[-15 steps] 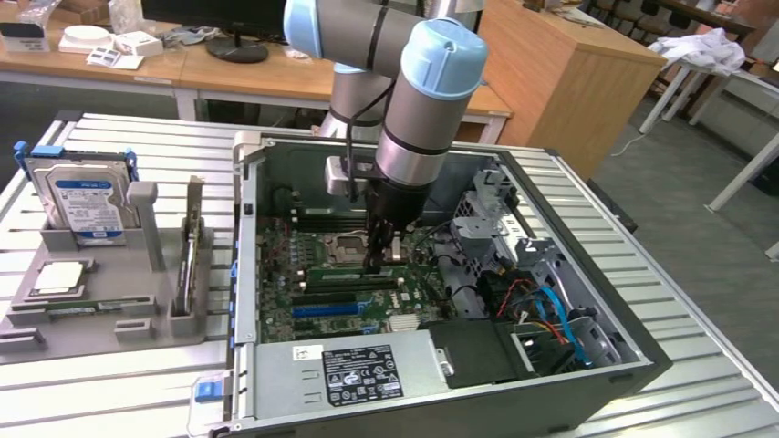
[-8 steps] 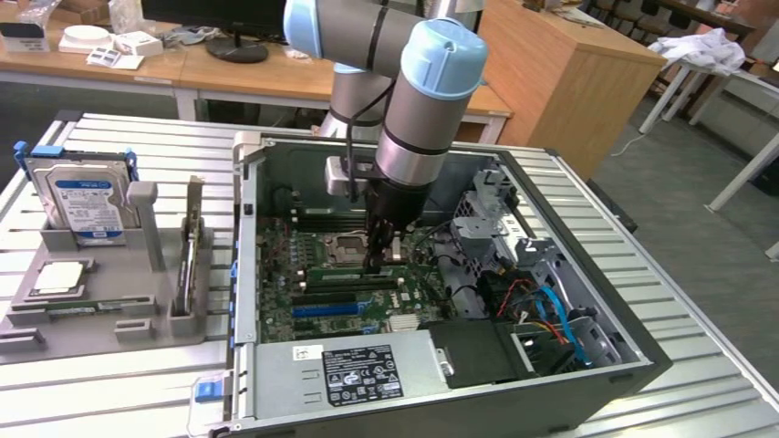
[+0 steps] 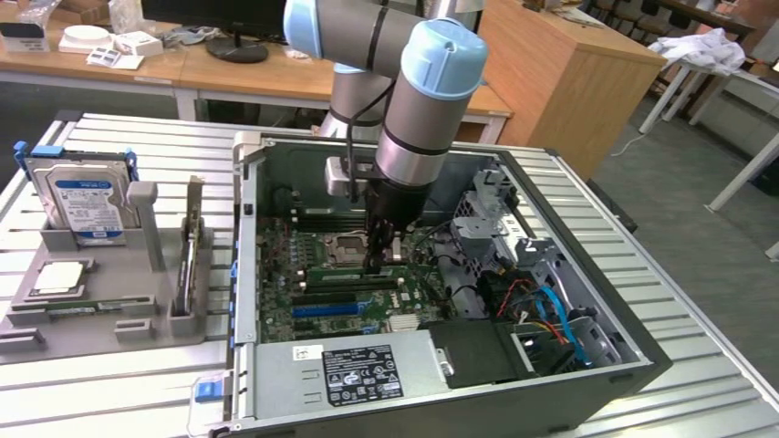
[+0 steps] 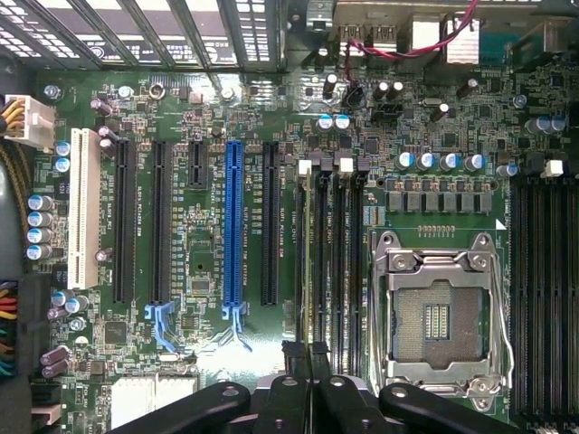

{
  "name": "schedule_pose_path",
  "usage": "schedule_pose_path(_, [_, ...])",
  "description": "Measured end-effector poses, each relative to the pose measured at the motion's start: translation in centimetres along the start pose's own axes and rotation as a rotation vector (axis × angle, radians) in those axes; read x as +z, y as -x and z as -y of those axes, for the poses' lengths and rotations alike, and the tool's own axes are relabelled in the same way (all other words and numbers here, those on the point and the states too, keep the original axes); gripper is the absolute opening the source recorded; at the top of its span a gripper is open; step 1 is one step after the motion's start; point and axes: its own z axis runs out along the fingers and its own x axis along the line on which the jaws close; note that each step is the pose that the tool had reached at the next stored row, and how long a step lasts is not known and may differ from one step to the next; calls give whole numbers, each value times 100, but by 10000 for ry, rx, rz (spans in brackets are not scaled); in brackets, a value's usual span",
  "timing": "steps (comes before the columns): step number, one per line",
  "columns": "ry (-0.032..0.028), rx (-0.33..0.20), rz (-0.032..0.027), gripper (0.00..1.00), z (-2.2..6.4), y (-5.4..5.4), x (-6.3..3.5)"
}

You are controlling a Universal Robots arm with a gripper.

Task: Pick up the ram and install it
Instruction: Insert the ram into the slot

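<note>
A grey robot arm reaches straight down into an open computer case (image 3: 633, 351). The case lies on its side so the motherboard (image 4: 204, 271) faces up.

The gripper (image 3: 392, 255) hangs low over the board, near the empty processor socket (image 4: 437, 312). In the wrist view its fingertips (image 4: 298, 357) are pressed together with the thin edge of the ram between them. They sit just over one end of the bank of memory slots (image 4: 330, 262), one of which has the green ram standing in or on it.

What appears to be another ram (image 3: 192, 251) stick stands on its long edge in a grey tray (image 3: 36, 330), outside the case on the exterior view's left. It is well apart from the one at the gripper. Standing it on edge likely leaves both faces free to pinch. A hard drive (image 3: 88, 196) stands at the tray's far end.
</note>
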Motion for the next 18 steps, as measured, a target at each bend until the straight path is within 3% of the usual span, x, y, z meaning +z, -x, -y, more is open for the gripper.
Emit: schedule_pose_path(18, [0, 0, 14, 12, 3, -7, 14])
